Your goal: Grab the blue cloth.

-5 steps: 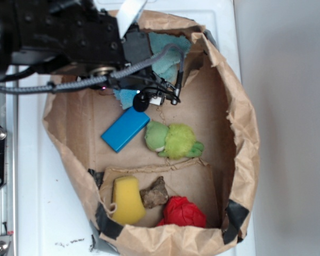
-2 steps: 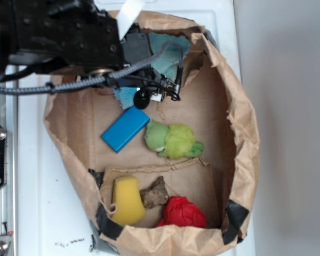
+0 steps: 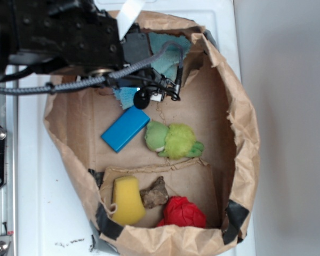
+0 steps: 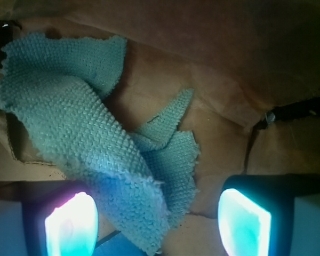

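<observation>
The blue cloth (image 4: 80, 122) is a pale teal nubby rag lying crumpled on the brown paper floor, its ragged lower end reaching down between my fingers. In the exterior view the blue cloth (image 3: 168, 50) shows at the top of the paper bag, mostly hidden under my arm. My gripper (image 4: 157, 224) is open, its two glowing pads (image 4: 72, 226) wide apart on either side of the cloth's lower end, not closed on it. In the exterior view the gripper itself is hidden under the black arm.
A torn brown paper bag (image 3: 240, 128) forms a walled tray. Inside lie a bright blue block (image 3: 125, 129), a green plush toy (image 3: 173, 140), a yellow sponge (image 3: 128, 200), a brown lump (image 3: 154, 193) and a red object (image 3: 184, 212). The arm's cable (image 3: 96, 81) crosses the bag's top.
The arm has shifted slightly up and left over the cloth between one second ago and 0.4 s ago; since then nothing has visibly moved.
</observation>
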`<state>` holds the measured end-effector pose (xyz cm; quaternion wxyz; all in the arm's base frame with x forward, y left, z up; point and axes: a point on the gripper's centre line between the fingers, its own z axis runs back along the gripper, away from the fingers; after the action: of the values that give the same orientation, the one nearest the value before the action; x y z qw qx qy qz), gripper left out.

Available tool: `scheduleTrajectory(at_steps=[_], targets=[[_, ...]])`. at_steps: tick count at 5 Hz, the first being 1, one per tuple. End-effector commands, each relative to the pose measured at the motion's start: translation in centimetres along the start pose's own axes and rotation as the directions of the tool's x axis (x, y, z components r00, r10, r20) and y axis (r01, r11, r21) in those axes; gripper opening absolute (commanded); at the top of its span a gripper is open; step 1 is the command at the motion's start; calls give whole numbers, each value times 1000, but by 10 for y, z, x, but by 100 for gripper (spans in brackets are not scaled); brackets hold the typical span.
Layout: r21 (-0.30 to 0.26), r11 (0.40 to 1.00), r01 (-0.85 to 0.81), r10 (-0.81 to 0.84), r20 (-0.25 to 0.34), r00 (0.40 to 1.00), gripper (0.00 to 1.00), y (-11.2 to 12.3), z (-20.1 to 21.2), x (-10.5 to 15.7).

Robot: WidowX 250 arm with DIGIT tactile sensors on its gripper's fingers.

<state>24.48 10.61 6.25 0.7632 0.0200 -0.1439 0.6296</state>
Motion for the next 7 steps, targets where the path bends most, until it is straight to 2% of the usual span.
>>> scheduleTrajectory(at_steps=[1, 3, 4, 7], targets=[[-38, 999, -23, 24, 20, 1000, 100, 11, 10, 5], [-44, 999, -27, 29, 50, 998, 100, 5, 1, -5], [-46, 998, -31, 34, 46, 998, 100, 0, 1, -4], [-41, 998, -53, 56, 86, 995, 100, -26, -5, -20]])
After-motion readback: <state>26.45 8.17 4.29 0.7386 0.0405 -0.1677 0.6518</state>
